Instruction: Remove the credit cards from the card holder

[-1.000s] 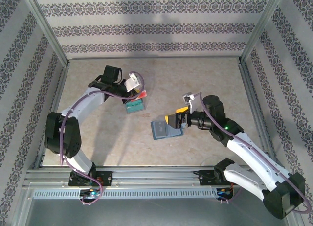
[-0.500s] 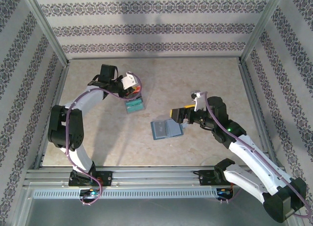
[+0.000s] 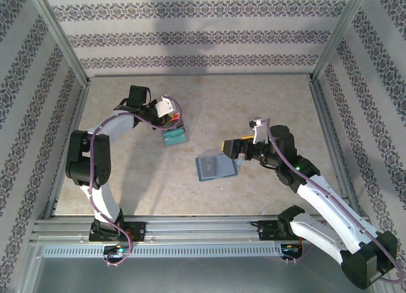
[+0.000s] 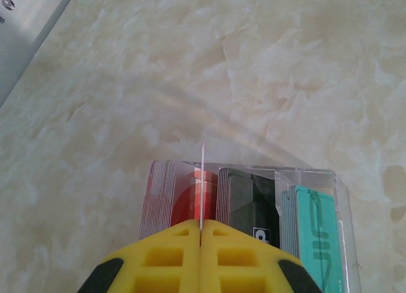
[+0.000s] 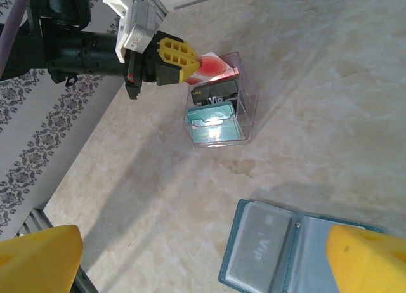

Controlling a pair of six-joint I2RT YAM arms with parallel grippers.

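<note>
Left end effector (image 4: 201, 228), clenched on the red-circle card (image 4: 202, 172) held edge-on, hangs over the box (image 4: 304, 174); lower squarely into a slot before releasing. Right end effector (image 3: 233, 147), jaws spread, hovers over the open holder (image 5: 311, 248), one card (image 5: 260, 255) inside.

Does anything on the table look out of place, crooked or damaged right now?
Nothing stands out. The card holder lies open and flat, one grey card tucked in a pocket. The clear box sits upright with its cards stacked in compartments. The left gripper has its jaws shut on one thin card, edge-on above the box.
</note>
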